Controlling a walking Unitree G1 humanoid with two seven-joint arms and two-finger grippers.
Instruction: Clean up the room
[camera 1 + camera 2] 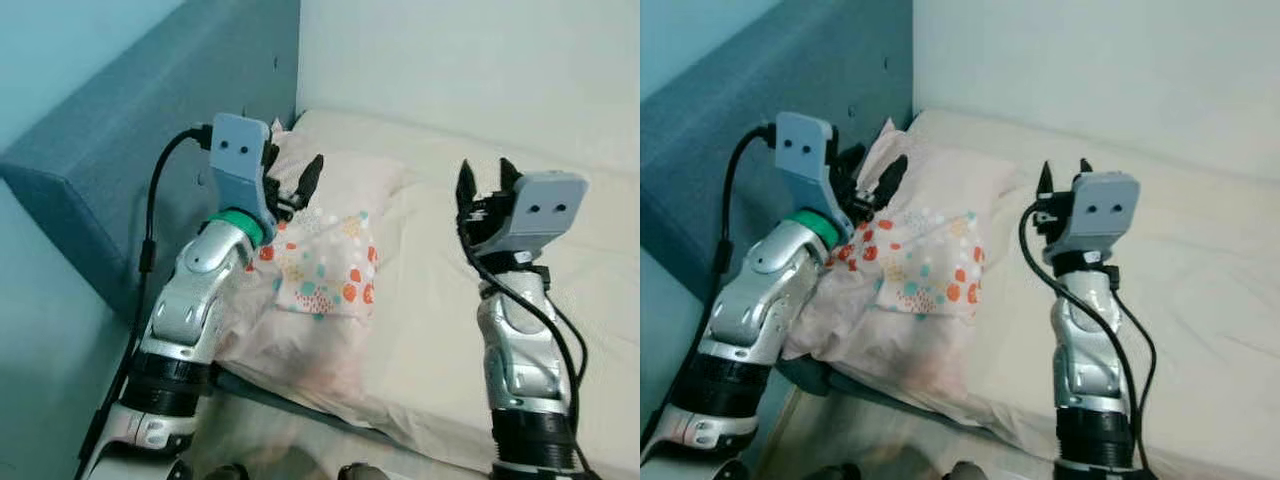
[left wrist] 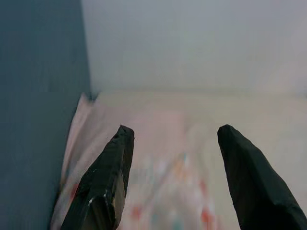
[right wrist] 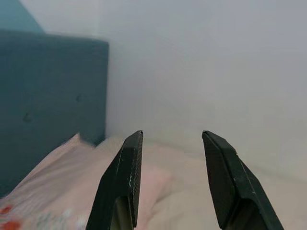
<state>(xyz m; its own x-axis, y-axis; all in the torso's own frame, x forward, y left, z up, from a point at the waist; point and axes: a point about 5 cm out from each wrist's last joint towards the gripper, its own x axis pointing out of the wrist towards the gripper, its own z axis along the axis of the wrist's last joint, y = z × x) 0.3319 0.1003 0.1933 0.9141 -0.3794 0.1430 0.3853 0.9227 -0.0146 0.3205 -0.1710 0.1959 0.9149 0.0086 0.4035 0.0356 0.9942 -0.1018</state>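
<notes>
A pale pink pillow (image 1: pixel 345 175) lies at the head of the bed, against the blue headboard (image 1: pixel 120 140). On its near part rests a white cloth with red, orange and teal dots (image 1: pixel 325 265). My left gripper (image 1: pixel 292 175) hovers open just above the pillow and the dotted cloth, holding nothing. My right gripper (image 1: pixel 485 180) is raised over the cream sheet (image 1: pixel 560 270) to the right of the pillow, open and empty. Along the left wrist's fingers (image 2: pixel 103 182) the pillow (image 2: pixel 144 139) and dotted cloth (image 2: pixel 182 191) lie below.
The blue padded headboard runs along the left, meeting a pale wall (image 1: pixel 460 60) behind the bed. The mattress edge (image 1: pixel 330 415) is close in front of me. The cream sheet stretches away to the right.
</notes>
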